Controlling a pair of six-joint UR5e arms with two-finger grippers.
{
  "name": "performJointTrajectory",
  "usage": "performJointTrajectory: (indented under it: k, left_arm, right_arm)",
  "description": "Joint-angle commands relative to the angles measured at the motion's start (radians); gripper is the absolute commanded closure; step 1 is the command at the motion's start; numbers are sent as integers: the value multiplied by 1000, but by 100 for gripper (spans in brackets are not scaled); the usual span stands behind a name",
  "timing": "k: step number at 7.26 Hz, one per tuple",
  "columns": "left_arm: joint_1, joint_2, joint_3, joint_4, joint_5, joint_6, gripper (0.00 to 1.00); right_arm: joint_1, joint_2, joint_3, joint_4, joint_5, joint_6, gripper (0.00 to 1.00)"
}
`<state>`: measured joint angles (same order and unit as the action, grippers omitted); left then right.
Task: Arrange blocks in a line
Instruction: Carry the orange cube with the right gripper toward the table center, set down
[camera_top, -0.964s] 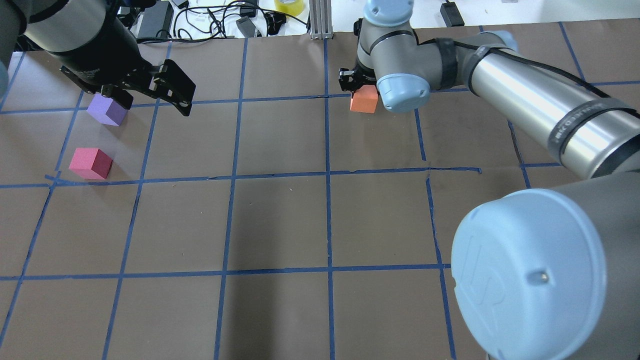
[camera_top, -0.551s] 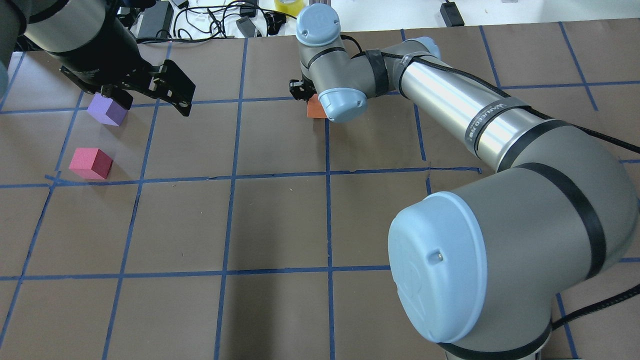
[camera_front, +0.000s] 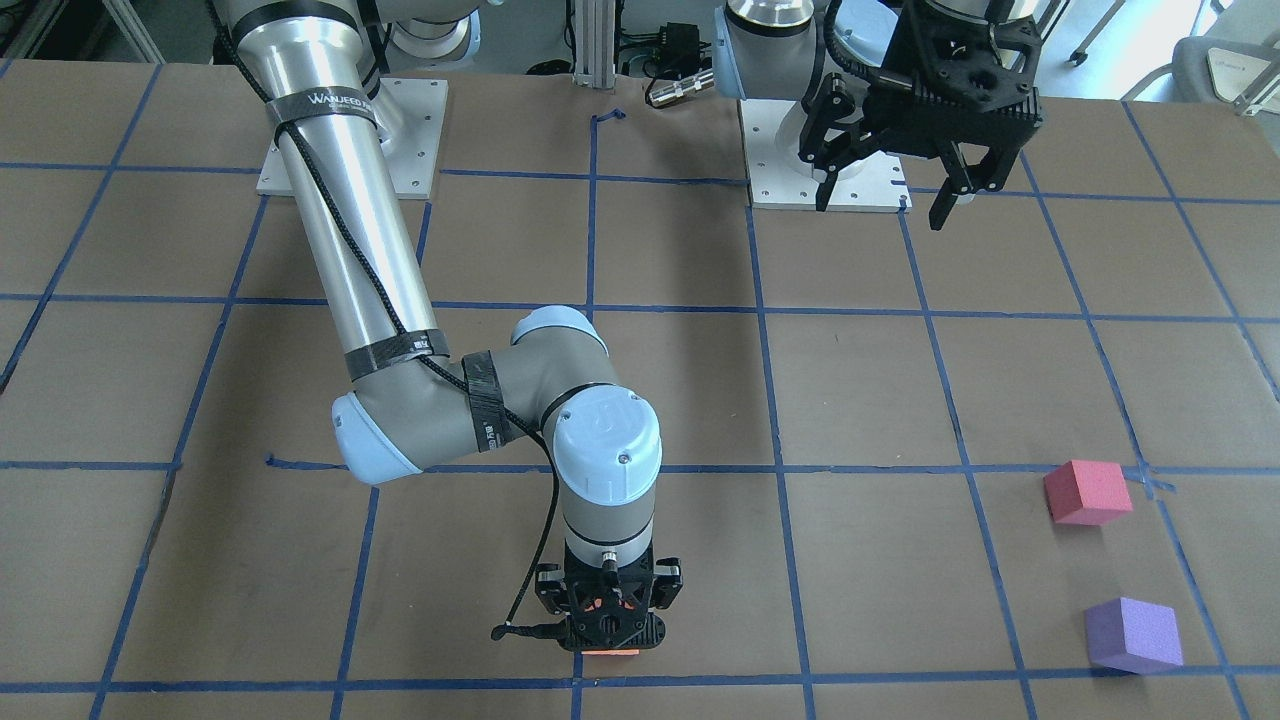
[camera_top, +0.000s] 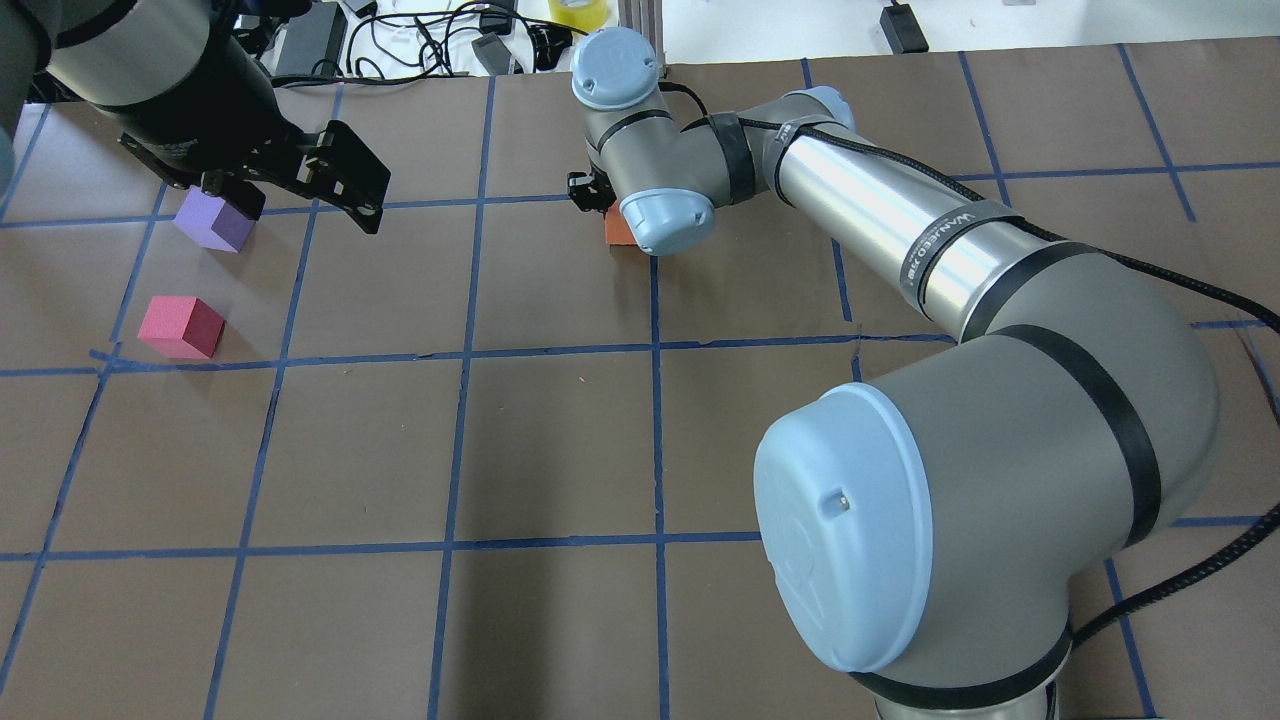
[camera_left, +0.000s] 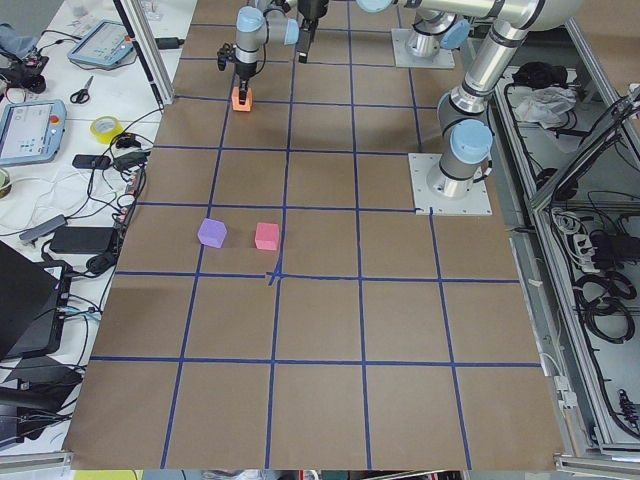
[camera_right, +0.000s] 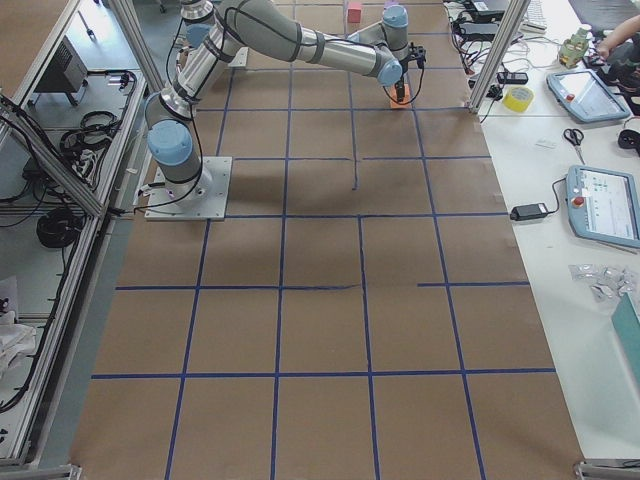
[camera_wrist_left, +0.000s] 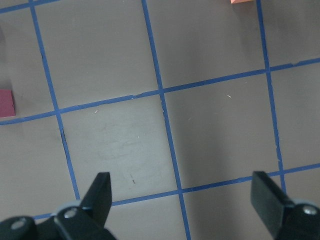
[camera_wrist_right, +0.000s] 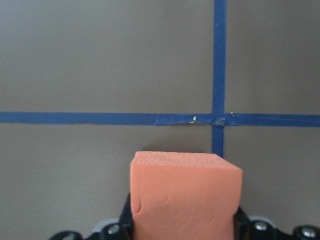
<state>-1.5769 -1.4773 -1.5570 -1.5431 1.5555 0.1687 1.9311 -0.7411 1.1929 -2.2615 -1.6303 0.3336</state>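
Note:
My right gripper (camera_top: 600, 200) is shut on the orange block (camera_top: 617, 227) and holds it low over the table near a blue tape crossing. The block fills the bottom of the right wrist view (camera_wrist_right: 185, 195) and shows under the gripper (camera_front: 608, 632) in the front view (camera_front: 610, 652). The purple block (camera_top: 213, 220) and the pink-red block (camera_top: 181, 326) sit on the table at the far left. My left gripper (camera_top: 300, 200) hangs open and empty above the table, just right of the purple block. Its fingers (camera_wrist_left: 100, 192) stand wide apart.
Blue tape lines (camera_top: 655, 350) divide the brown table into squares. Cables, power bricks and a yellow tape roll (camera_top: 578, 10) lie beyond the far edge. The right arm's elbow (camera_top: 950, 520) bulks large at the near right.
My right arm has swung left across the table with the orange block, from right of the centre line to just left of it. The left arm and the other two blocks have not moved.

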Motion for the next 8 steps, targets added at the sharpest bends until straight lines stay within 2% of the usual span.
performJointTrajectory:
  k: [1,2,4,7,8]
  left_arm:
    - [2,0,0,-2,0,0,0]
    - [0,0,0,-2,0,0,0]
    - [2,2,0,-2,0,2,0]
    - [2,2,-2,0,-2,5,0]
    - [3,-23,-2,61,12,5,0]
  right_arm:
    - [2,3,-1,2,6,5,23]
    - [0,8,-1,4,7,4,0]
    - [11,-9,-2,26,6,16,0]
    - [-18,-209,22,309,-9,13,0]
    - [-53,-230,28,345,-6,-7,0]
